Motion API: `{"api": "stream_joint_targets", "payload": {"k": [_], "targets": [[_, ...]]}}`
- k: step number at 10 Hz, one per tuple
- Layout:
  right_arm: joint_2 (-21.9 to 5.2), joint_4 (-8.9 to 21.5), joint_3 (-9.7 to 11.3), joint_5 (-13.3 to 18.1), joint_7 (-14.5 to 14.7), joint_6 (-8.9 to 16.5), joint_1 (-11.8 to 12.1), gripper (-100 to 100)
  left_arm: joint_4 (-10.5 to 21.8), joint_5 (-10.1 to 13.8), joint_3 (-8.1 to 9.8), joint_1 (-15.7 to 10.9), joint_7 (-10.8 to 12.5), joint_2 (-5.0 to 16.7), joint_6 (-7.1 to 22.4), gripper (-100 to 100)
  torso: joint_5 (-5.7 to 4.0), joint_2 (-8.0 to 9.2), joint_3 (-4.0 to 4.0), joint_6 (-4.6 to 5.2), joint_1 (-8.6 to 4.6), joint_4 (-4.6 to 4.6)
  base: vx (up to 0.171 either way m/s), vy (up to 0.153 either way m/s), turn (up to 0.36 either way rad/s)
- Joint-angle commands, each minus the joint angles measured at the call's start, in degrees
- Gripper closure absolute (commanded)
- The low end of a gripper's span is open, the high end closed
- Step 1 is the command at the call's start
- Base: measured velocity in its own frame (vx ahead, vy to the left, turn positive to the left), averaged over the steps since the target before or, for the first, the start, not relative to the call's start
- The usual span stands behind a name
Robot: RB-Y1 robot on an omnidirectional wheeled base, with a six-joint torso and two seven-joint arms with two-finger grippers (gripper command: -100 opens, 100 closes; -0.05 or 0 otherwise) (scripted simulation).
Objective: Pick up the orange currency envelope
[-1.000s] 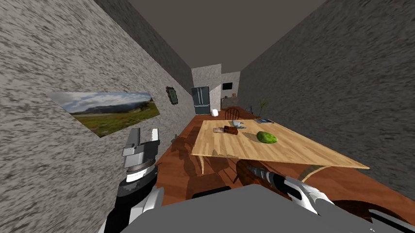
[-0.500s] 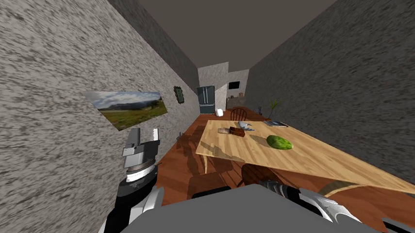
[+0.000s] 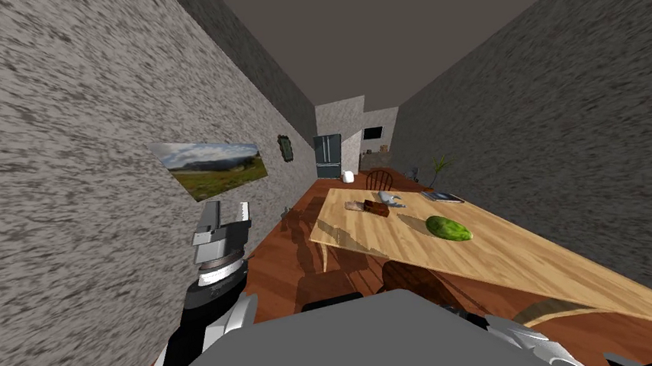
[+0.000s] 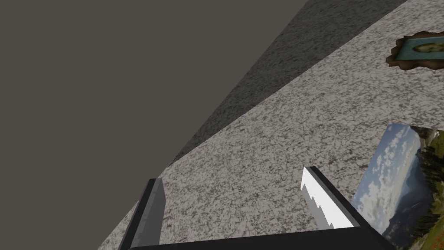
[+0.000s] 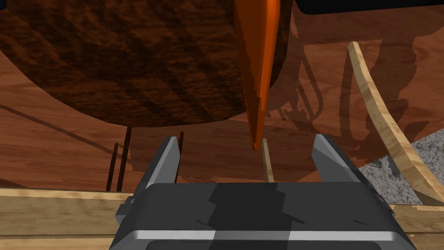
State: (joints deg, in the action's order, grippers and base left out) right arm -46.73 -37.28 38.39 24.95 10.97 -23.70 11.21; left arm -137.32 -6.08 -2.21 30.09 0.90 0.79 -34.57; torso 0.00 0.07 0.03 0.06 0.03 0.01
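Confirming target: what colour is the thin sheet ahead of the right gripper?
The sheet is orange, clearest in right wrist view.

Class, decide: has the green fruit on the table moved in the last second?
No. The green fruit keeps its spot on the table, nearer me than the book; the whole view shifted, so my base moved.

Dim render, walls splayed, streaked.

Left hand [image 3: 227,216]: grey box, thin pale blade fingers [image 3: 243,211], black-and-white forearm [image 3: 205,313].
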Motion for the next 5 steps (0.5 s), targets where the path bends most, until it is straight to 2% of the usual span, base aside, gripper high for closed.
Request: {"api": "stream_joint_targets", "payload": {"k": [1, 2, 3, 4, 5], "targets": [[1.29, 1.90, 0.50, 0.54, 1.00, -0.15, 0.10, -100, 0.00, 0.00, 0.00, 0.00, 0.00, 0.00, 0.00, 0, 0.00, 0.00, 0.00, 0.00, 0.00, 0.00, -0.002, -0.013, 0.061], [1.29, 1.90, 0.50, 0.54, 1.00, -0.15, 0.10, -100, 0.00, 0.00, 0.00, 0.00, 0.00, 0.00, 0.00, 0, 0.01, 0.00, 0.00, 0.01, 0.00, 0.00, -0.001, -0.007, -0.006], [2.32, 2.38, 1.66, 1.29, 1.46, 0.11, 0.73, -100, 0.00, 0.00, 0.00, 0.00, 0.00, 0.00, 0.00, 0, 0.01, 0.00, 0.00, 0.01, 0.01, 0.00, -0.006, -0.014, 0.061], [1.31, 1.10, 1.60, 1.02, 0.48, 0.58, 0.46, -100, 0.00, 0.00, 0.00, 0.00, 0.00, 0.00, 0.00, 0, 0.00, 0.01, 0.01, 0.00, 0.00, 0.01, -0.004, -0.009, 0.017], [1.37, 1.08, 1.75, 1.10, 0.45, 0.67, 0.49, 0, 0.00, 0.00, 0.00, 0.00, 0.00, 0.00, 0.00, 0, 0.01, 0.00, 0.00, 0.01, 0.01, 0.01, 0.000, 0.000, 0.000]]}}
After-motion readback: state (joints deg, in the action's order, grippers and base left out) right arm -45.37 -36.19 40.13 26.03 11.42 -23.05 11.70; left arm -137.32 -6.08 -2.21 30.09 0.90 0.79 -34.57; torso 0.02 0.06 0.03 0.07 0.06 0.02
